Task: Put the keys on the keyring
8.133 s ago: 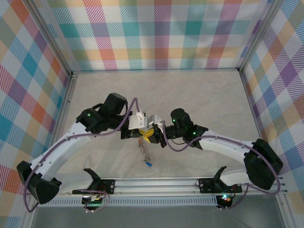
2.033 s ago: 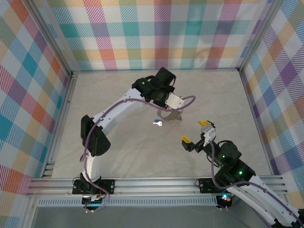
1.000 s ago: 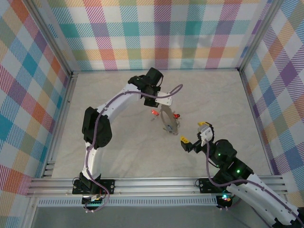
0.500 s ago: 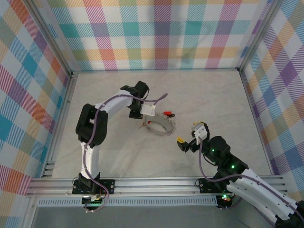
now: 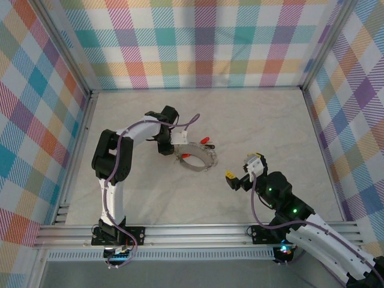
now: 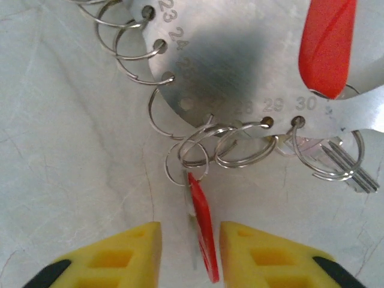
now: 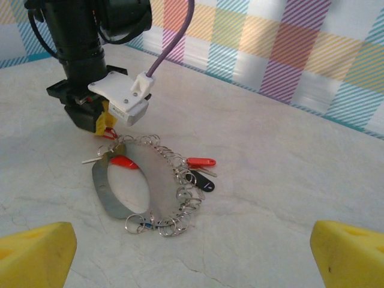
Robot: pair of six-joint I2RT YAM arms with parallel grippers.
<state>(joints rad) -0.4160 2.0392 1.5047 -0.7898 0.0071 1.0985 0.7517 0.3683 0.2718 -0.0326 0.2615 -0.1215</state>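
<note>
The keyring (image 5: 204,163) is a flat grey metal oval edged with many small split rings, lying on the table. In the left wrist view its numbered plate (image 6: 240,66) is ahead of my left gripper (image 6: 190,252). A red key (image 6: 203,228) hangs edge-on from a ring between the yellow fingers (image 6: 120,255), with a gap on each side. Another red key (image 6: 327,48) lies on the plate. My right gripper (image 7: 192,255) is wide open and holds nothing. Before it lie the keyring (image 7: 105,192), a red key (image 7: 200,162), a black key (image 7: 204,179) and a blue key (image 7: 142,226).
Bare pale marbled table lies all around the keyring. Plaid walls and metal frame posts close in the back and both sides. My left arm (image 5: 129,135) reaches across from the left, and the right arm (image 5: 288,207) sits low at the near right.
The left gripper has carried the keyring left and set it flat on the table. Its jaws have parted from the red key. The right arm has moved from the middle to the near right.
</note>
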